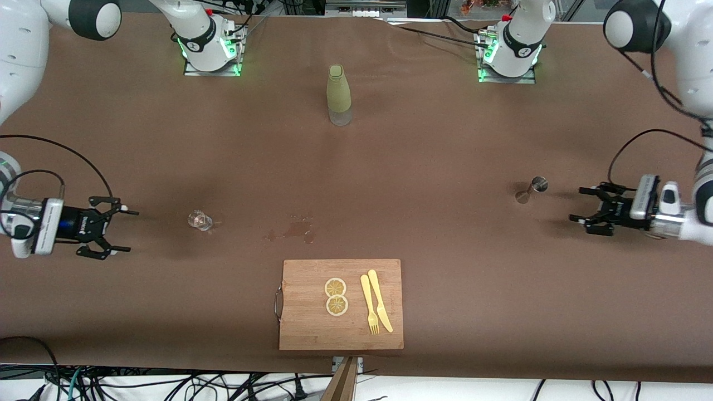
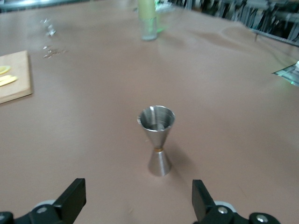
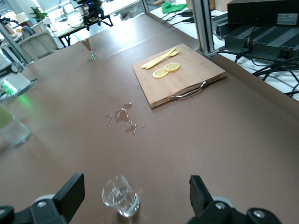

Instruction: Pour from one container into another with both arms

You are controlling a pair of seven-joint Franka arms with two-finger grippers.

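jigger (image 1: 532, 189) upright on tabletop (image 1: 445, 167), at 9 o'clock of released left end effector (image 1: 582, 210) | glass cup (image 1: 199, 220) at 3 o'clock of released right end effector (image 1: 123, 230) | spill (image 1: 292, 230) between | pour likely finished; both set down

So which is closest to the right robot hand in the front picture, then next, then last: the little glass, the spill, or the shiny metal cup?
From the right gripper:
1. Glass cup, just ahead of it.
2. Spill, mid-table, above the cutting board.
3. Steel jigger, by the left gripper.

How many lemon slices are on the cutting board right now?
2. Both lie flat on the wooden cutting board, touching, beside the fork: one lemon slice farther from the front camera, the other nearer. None appear hidden.
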